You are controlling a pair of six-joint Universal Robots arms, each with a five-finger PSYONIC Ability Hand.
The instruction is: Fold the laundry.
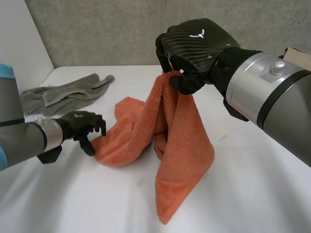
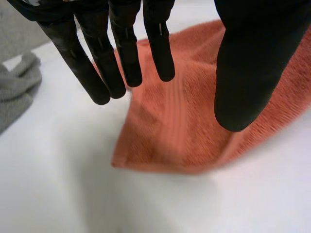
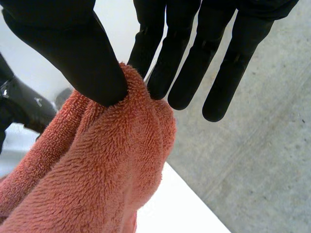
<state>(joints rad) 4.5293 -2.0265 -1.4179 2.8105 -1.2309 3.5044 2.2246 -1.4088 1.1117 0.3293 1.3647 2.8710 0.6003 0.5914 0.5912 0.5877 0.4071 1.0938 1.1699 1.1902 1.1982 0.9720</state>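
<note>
An orange towel (image 1: 182,141) hangs in a bunched peak from my right hand (image 1: 194,39), which is raised over the middle of the table. Its lower part trails onto the white table (image 1: 252,194). In the right wrist view the thumb (image 3: 63,43) and fingers pinch a fold of the towel (image 3: 107,179). My left hand (image 1: 82,124) is low at the towel's left corner on the table. Its fingers (image 2: 121,53) and thumb hang apart above that corner (image 2: 180,131), with nothing between them.
A crumpled grey cloth (image 1: 63,94) lies at the back left of the table, beside my left hand (image 2: 14,92). A cardboard box edge (image 1: 296,53) shows at the far right. A grey wall stands behind the table.
</note>
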